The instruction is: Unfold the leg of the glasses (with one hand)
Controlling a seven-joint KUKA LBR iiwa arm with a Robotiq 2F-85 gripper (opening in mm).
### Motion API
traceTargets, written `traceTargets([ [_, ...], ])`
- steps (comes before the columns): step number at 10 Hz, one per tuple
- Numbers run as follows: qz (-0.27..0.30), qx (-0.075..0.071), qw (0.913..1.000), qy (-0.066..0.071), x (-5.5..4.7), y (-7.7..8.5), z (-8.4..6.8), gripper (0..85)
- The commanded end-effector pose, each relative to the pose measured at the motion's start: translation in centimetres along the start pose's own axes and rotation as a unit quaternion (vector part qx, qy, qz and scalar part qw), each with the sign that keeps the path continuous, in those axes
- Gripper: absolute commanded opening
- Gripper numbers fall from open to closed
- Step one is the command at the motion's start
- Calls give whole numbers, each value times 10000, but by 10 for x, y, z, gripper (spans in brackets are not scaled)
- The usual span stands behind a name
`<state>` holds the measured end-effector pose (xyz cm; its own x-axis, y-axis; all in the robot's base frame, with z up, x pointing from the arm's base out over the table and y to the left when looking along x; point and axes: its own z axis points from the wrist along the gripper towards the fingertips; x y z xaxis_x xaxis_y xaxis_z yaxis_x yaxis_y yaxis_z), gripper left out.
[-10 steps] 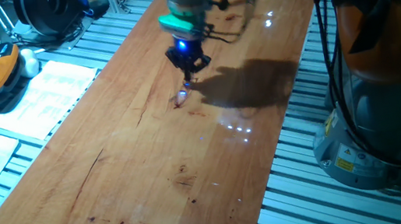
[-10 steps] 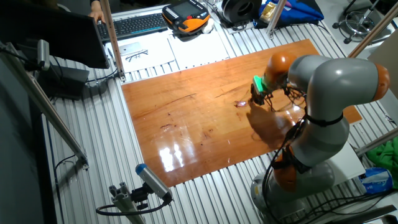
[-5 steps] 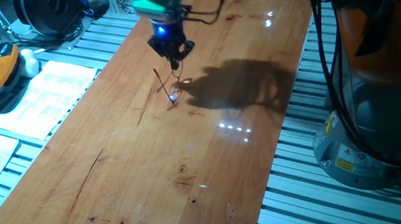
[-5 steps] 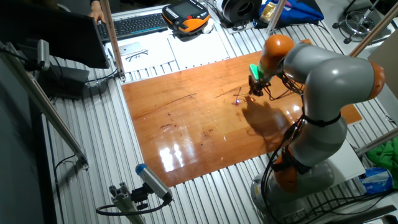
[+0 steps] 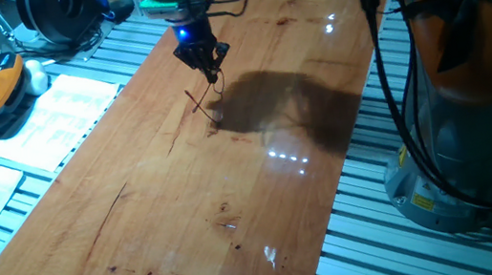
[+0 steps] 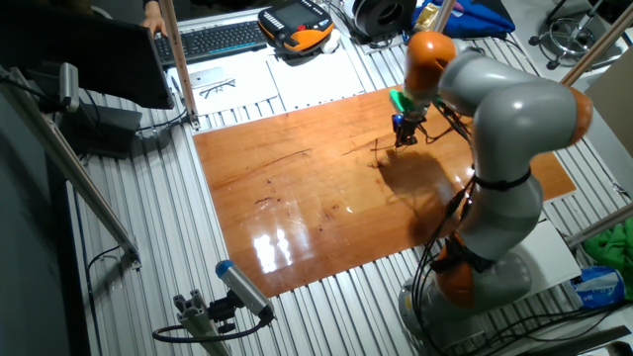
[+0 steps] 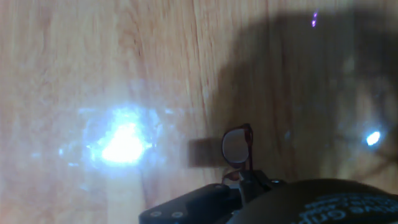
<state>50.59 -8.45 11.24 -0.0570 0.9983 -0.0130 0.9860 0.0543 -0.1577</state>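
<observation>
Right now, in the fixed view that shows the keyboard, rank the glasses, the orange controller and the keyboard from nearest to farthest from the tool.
1. The glasses, hanging from the tool.
2. The orange controller, beyond the table's far edge.
3. The keyboard, farther left along that far side.

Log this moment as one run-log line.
hand: low over table, gripping glasses | glasses: hanging above wooden table, one leg swung out | phase: holding glasses in the air
</observation>
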Motion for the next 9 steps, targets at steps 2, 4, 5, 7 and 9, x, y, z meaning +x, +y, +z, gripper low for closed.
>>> traceTargets([
  [2, -78, 536, 9985, 50, -1, 1, 0, 0],
  [4, -264, 727, 9969, 149, -6, 3, -2, 0],
  [5, -343, 789, 9962, 138, -8, 3, -3, 0],
  [7, -351, 699, 9967, 197, -9, 2, -3, 0],
  [9, -460, 718, 9959, 310, -13, -3, -6, 0],
])
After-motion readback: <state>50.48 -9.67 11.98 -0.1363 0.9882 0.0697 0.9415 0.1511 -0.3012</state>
